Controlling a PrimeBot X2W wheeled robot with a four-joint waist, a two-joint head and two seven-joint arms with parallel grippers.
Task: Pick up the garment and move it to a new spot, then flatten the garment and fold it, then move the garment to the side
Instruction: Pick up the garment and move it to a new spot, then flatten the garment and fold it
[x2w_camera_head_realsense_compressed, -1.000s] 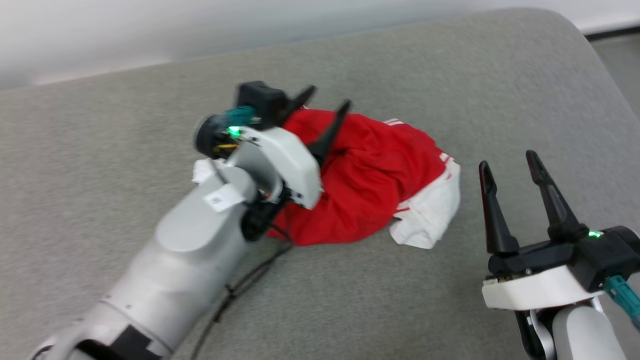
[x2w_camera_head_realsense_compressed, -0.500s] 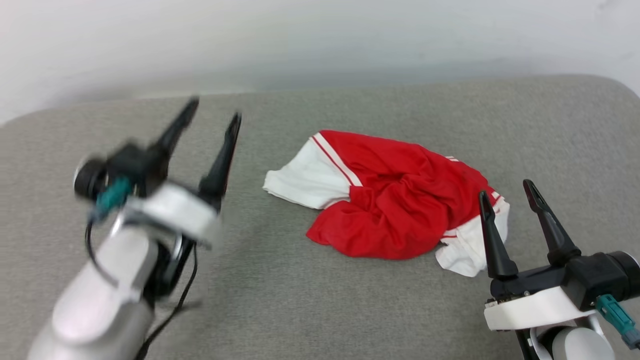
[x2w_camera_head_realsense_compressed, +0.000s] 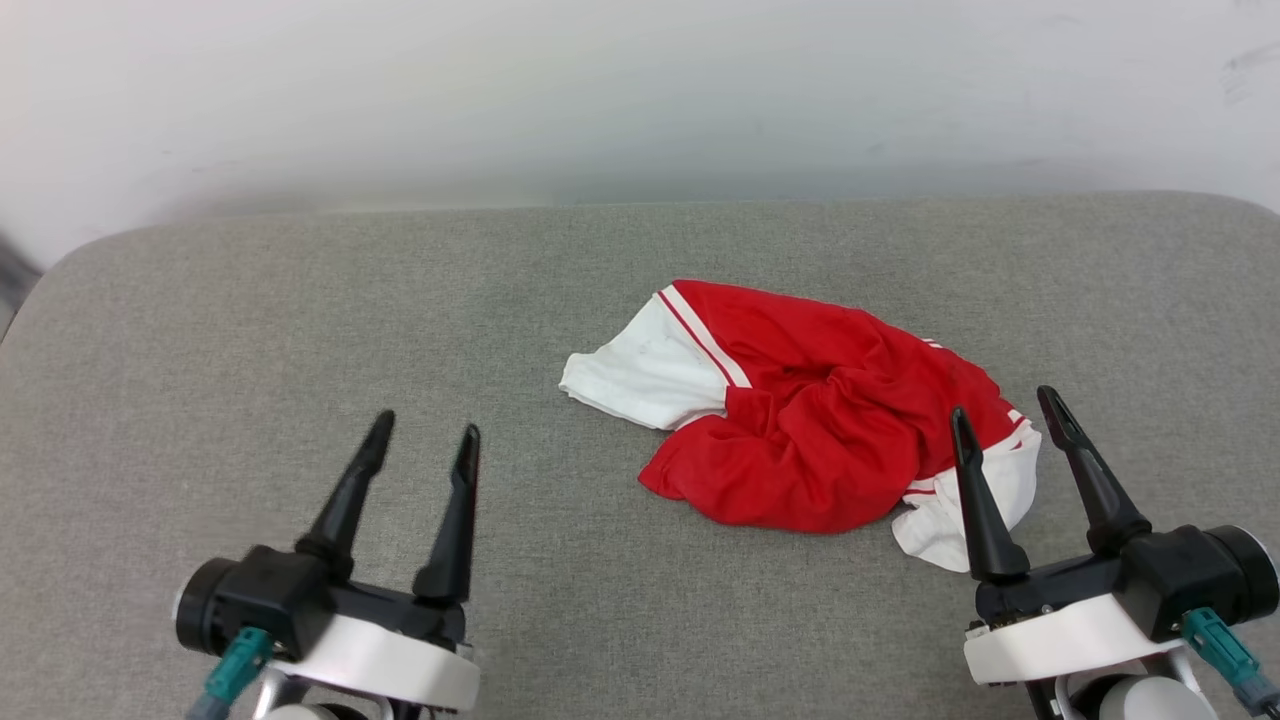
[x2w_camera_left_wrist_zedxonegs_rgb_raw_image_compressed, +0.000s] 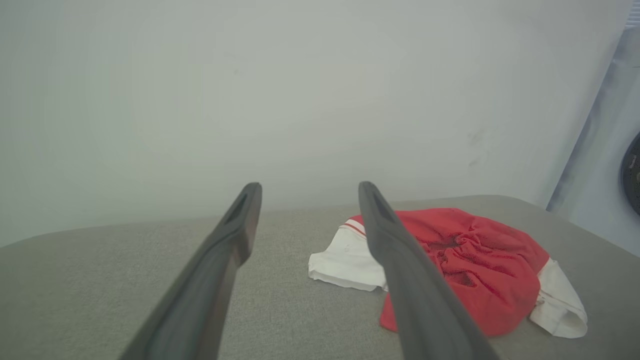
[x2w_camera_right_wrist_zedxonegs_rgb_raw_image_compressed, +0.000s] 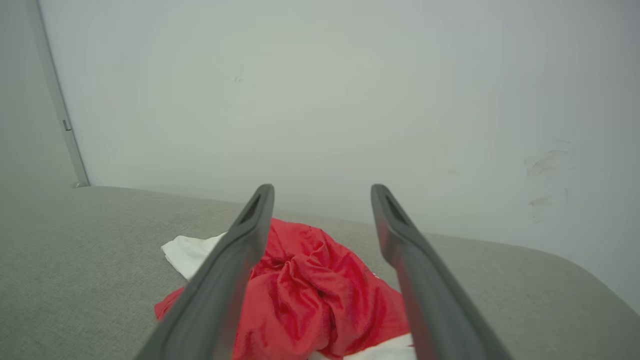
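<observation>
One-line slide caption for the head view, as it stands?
Crumpled red-and-white garment on the grey cushion; left tool and right tool both open and empty.

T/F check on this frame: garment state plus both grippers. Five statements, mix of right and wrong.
1. The garment lies bunched up on the grey surface. True.
2. The left gripper is clamped on a sleeve. False: its jaws are open and empty, off to the side of the garment.
3. The right gripper has its jaws open. True.
4. The garment is folded flat. False: it is a wrinkled heap, not yet flattened.
5. A white sleeve sticks out on the robot's left side of the heap. True.
</observation>
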